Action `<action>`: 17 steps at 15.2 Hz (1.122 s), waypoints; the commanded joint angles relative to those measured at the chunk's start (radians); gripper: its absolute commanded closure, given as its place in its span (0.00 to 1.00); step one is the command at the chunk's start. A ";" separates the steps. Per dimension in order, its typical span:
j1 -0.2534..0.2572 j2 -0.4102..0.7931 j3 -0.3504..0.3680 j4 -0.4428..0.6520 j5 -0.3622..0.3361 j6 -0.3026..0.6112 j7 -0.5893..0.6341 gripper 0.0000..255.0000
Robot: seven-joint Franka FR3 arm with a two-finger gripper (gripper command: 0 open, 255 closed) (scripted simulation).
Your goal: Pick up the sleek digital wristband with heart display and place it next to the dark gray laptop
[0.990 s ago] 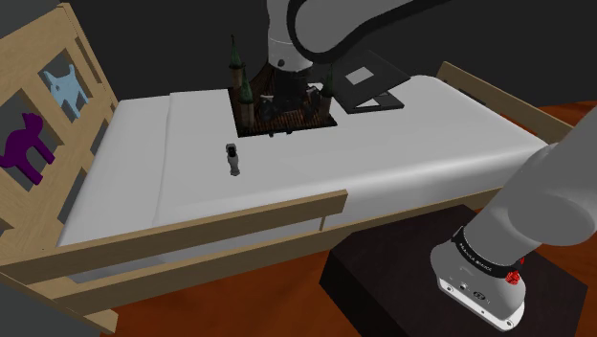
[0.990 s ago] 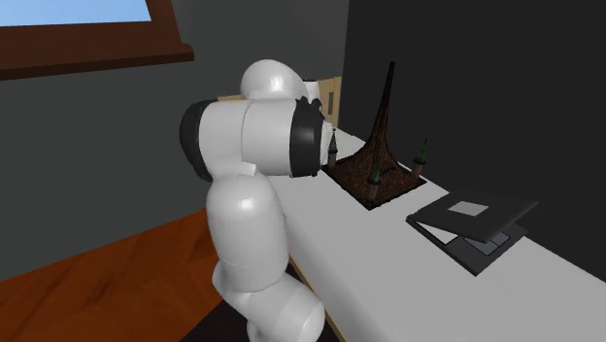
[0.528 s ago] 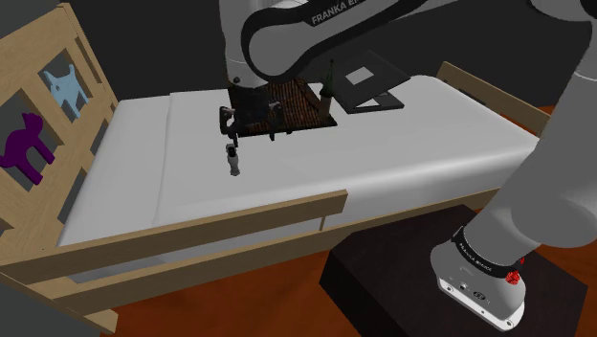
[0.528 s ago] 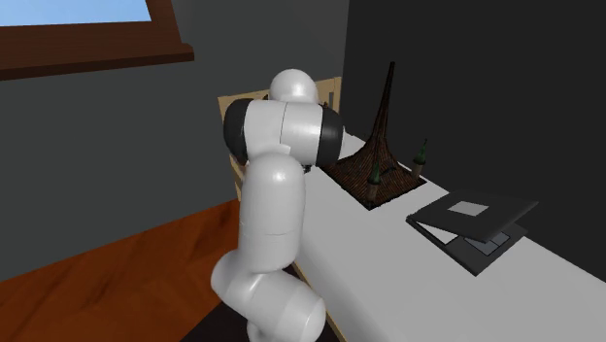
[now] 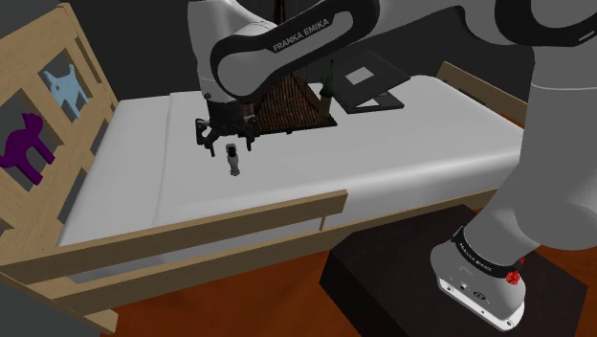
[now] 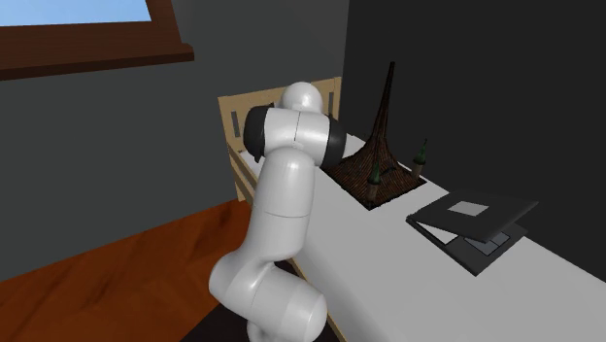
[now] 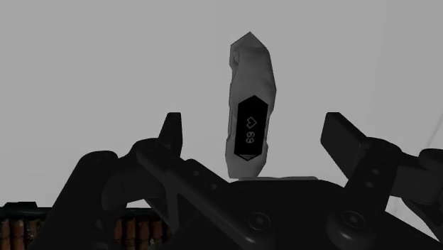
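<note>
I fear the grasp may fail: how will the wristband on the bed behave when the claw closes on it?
The wristband looks small and thin, so probably light. It lies flat on the bed, display up, so a one-sided touch from the open claw may slide or turn it. Its uneven band suggests it could flex.

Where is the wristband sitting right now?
In the shoulder view the wristband sits on the white bed under the open pincer, just left of the brown spired model.

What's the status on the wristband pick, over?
Tool open, hovering over wristband, no contact. Wristband on white bed, heart display facing tool. Brown spired model stands between wristband and laptop.
</note>
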 commanded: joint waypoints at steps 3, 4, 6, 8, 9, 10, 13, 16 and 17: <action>0.003 0.024 -0.007 -0.022 -0.013 0.044 0.008 0.00; 0.005 0.035 -0.010 -0.028 -0.018 0.060 0.011 0.00; 0.005 0.035 -0.010 -0.028 -0.018 0.060 0.011 0.00; 0.005 0.035 -0.010 -0.028 -0.018 0.060 0.011 0.00; 0.005 0.035 -0.010 -0.028 -0.018 0.060 0.011 0.00; 0.005 0.035 -0.010 -0.028 -0.018 0.060 0.011 0.00; 0.005 0.035 -0.010 -0.028 -0.018 0.060 0.011 1.00; 0.005 0.035 -0.010 -0.028 -0.018 0.060 0.011 1.00; 0.005 0.035 -0.010 -0.028 -0.018 0.060 0.011 1.00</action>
